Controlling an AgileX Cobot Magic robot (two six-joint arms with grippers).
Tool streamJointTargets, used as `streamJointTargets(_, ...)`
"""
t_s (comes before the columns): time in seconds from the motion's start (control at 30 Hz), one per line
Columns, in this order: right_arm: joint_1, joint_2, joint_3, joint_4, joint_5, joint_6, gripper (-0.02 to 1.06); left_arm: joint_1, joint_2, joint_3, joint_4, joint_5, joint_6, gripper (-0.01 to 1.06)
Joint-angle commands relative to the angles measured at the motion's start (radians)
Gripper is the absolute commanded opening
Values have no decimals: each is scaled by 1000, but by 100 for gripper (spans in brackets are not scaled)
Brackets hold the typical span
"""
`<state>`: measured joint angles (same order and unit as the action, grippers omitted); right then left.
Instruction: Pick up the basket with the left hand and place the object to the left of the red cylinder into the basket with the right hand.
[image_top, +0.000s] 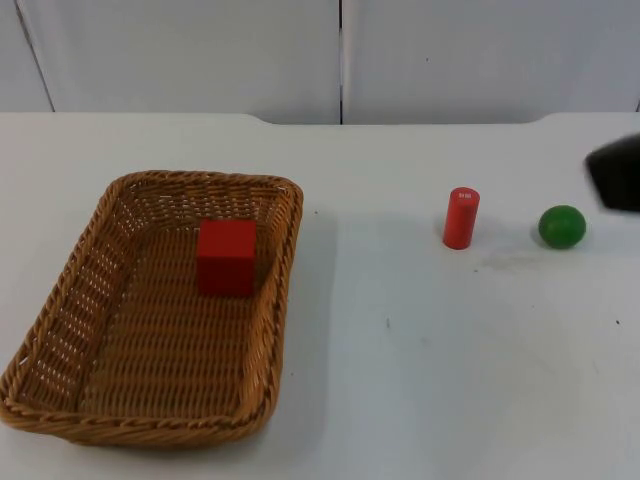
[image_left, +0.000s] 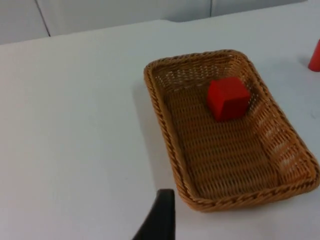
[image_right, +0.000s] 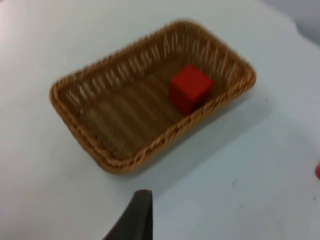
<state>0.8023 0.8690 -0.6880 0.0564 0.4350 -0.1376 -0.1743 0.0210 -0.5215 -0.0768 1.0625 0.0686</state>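
The basket (image_top: 150, 310), resting on the table (image_top: 420, 380) with the red cube (image_top: 226, 256) already inside, is found left of the red cylinder (image_top: 461, 217) and green ball (image_top: 562, 226), nearer the left gripper; neither gripper's state can be determined.

A dark part of the right arm (image_top: 615, 172) is seen at the right edge of the top view, raised over the worktop (image_top: 420, 340). One black fingertip of the left claw (image_left: 159, 217) is seen in the left wrist view, held above the worktop and touching nothing. One black fingertip of the right claw (image_right: 135, 217) is likewise seen in the right wrist view, held clear above the worktop; nothing is gripped there.
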Motion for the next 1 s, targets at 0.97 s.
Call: streamJointTargets(0.97, -1, -800, 69, -11, 544, 81, 95, -5, -21, 11, 44, -10, -18, 83)
